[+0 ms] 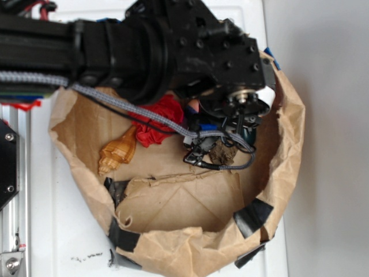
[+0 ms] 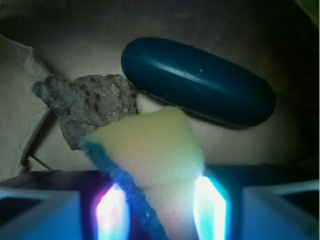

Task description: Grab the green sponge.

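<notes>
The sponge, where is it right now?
In the wrist view the green sponge sits bottom centre, pinched between the end effector fingers, just in front of a grey rock and a dark green capsule.

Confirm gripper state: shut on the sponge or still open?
Shut on it. In the wrist view the gripper has a finger on each side of the green sponge, pressed against its yellow foam.

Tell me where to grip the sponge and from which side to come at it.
Grip the sponge across its flat faces, near the end away from the rock and capsule. Come from above. The gripper already appears to straddle it that way.
</notes>
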`<state>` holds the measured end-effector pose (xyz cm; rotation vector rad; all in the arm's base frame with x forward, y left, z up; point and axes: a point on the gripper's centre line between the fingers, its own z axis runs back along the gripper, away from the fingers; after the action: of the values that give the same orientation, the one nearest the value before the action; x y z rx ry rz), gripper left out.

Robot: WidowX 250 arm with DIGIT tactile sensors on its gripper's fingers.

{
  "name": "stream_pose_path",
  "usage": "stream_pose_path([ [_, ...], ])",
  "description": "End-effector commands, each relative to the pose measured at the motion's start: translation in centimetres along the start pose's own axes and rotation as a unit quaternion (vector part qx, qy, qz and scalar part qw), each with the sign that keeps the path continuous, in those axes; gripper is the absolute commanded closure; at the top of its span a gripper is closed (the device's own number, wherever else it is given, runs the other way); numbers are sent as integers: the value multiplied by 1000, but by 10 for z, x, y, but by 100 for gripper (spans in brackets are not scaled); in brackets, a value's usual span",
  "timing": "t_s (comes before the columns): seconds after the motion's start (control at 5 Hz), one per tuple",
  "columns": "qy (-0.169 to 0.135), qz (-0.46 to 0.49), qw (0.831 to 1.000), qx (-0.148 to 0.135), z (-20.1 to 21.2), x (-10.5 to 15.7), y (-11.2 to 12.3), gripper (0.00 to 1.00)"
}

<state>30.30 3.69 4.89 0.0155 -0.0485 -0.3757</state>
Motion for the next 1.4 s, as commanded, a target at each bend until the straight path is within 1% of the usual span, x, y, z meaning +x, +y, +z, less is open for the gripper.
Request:
stream_pose_path([
  [0.0,-27,-7,1000,8,14,8,0,100],
  [0.8,-32,-12,999,9,17,3,-5,100],
  [1.0,-34,-7,999,3,25,2,-3,100],
  [1.2,-54,0,998,-18,59,-7,-11,100],
])
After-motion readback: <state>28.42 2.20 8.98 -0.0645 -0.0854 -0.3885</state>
